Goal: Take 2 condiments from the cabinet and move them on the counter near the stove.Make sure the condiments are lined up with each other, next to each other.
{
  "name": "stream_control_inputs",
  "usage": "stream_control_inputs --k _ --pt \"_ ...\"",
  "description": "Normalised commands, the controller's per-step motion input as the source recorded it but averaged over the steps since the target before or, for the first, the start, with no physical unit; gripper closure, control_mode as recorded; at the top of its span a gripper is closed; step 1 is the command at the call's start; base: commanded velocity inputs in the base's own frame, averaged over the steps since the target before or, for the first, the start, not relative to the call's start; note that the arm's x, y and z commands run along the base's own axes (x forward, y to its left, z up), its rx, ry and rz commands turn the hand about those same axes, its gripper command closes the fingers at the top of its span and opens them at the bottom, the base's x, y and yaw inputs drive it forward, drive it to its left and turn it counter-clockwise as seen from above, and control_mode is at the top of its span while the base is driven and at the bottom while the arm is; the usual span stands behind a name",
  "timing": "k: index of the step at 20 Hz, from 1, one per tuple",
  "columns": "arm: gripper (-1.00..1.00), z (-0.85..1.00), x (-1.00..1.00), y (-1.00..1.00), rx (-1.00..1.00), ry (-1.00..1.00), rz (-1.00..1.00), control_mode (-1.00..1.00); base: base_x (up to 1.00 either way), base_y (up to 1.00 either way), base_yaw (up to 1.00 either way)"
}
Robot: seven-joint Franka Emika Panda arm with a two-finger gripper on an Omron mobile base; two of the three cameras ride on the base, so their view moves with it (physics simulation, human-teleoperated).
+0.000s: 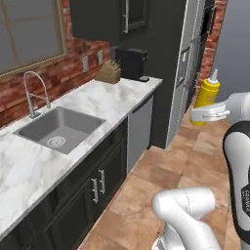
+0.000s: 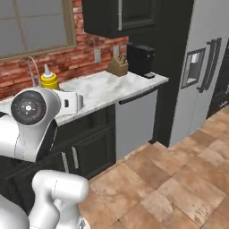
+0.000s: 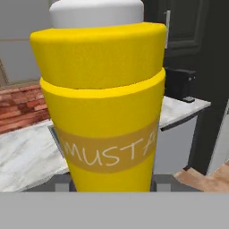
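Observation:
A yellow squeeze bottle (image 1: 207, 95) with a white pointed nozzle, one of the condiments, hangs upright in the air over the tiled floor. My gripper (image 1: 201, 116) is shut on its lower part. In the right base view the bottle's top (image 2: 48, 79) pokes up behind my wrist. Up close in the hand view, the bottle (image 3: 105, 112) carries a tan mustard label, and a dark fingertip (image 3: 164, 184) presses on each side of its base. The black wall cabinet (image 1: 97, 19) with a grey bar handle hangs above the marble, its door closed. The stove and the counter beside it are out of view.
A long marble stretch (image 1: 102, 100) holds a steel sink (image 1: 58, 129), a knife block (image 1: 108, 72) and a black coffee machine (image 1: 132, 62). A grey dishwasher front (image 1: 140, 128) and a tall steel fridge (image 2: 210, 67) stand beyond. Open tiled floor (image 2: 179, 179) lies ahead.

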Motion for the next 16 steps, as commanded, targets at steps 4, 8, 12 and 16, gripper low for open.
stream_control_inputs --k 4,8,12,16 --pt "1.0 0.0 0.0 0.0 0.0 0.0 0.0 1.0 0.0 -0.85 -0.54" --pt "1.0 0.0 0.0 0.0 0.0 0.0 0.0 1.0 -0.02 -0.76 -0.54" --pt "1.0 0.0 0.0 0.0 0.0 0.0 0.0 1.0 -0.02 -0.75 -0.52" --pt "1.0 0.0 0.0 0.0 0.0 0.0 0.0 1.0 0.0 -0.57 -0.45"
